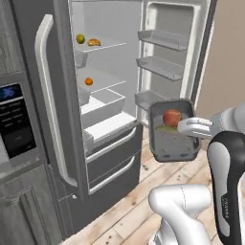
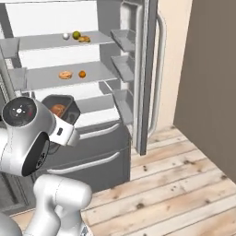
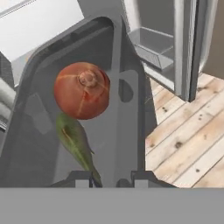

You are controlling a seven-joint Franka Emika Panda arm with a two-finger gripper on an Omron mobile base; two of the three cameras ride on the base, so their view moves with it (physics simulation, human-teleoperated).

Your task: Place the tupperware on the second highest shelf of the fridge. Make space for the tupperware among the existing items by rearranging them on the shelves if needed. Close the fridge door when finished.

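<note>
My gripper (image 1: 185, 127) is shut on the near rim of the tupperware (image 1: 173, 139), a grey tub tilted in the air in front of the open fridge (image 1: 57, 95). Inside it lie a red round fruit (image 3: 82, 89) and a pale green strip (image 3: 76, 144); the fingertips (image 3: 83, 178) show at its edge. The top shelf (image 2: 46, 42) holds a white ball (image 2: 66, 36), a yellow-green fruit (image 1: 80, 38) and a brown pastry (image 1: 94, 42). On the second highest shelf (image 2: 41, 78) sit a tan bagel (image 2: 65, 74) and a small orange (image 1: 89, 81). The tub (image 2: 62, 108) hangs below that shelf's level.
The right fridge door stands wide open with grey door bins (image 1: 162, 67) facing the tub. White drawers (image 1: 103, 107) sit under the shelves. The left door is open too, with a black-screened wall oven (image 1: 14, 119) beside it. A brown wall (image 2: 212, 69) stands to the right over wooden floor (image 2: 184, 184).
</note>
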